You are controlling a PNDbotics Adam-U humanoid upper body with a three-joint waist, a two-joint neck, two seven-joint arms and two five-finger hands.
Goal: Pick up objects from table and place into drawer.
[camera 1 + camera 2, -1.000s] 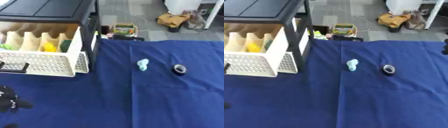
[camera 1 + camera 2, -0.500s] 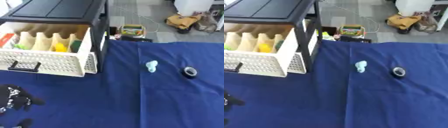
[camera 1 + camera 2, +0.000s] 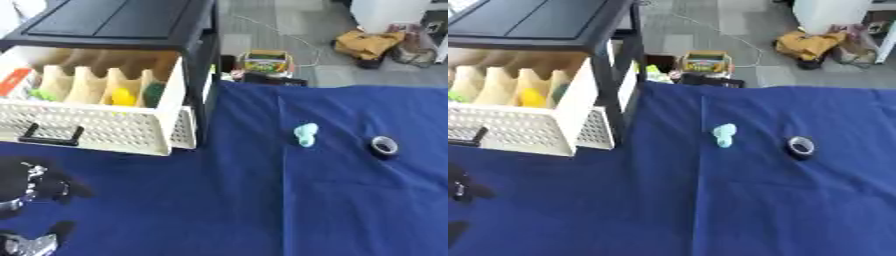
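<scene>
A small pale-green object (image 3: 305, 134) and a dark roll of tape (image 3: 383, 145) are seen lying near each other on the blue cloth of the bench (image 3: 262, 200), toward its far right side, well apart from the drawer (image 3: 105, 125). The white perforated drawer is pulled open at the far left corner, under a black cabinet top (image 3: 114, 22), and yellow and green items are already held between its dividers. Nothing is grasped, so the step in hand is judged to be the reach for the next object. The left hand (image 3: 35, 185) is seen low at the near left edge, away from both objects; whether its fingers are spread or curled cannot be told. The right hand is not shown. A long reach across the cloth toward the green object would be called for, followed by a carry back to the open drawer. Beyond the bench, grey floor is seen with a cable, a colourful box (image 3: 265, 62) and a yellow bag (image 3: 372, 45).
</scene>
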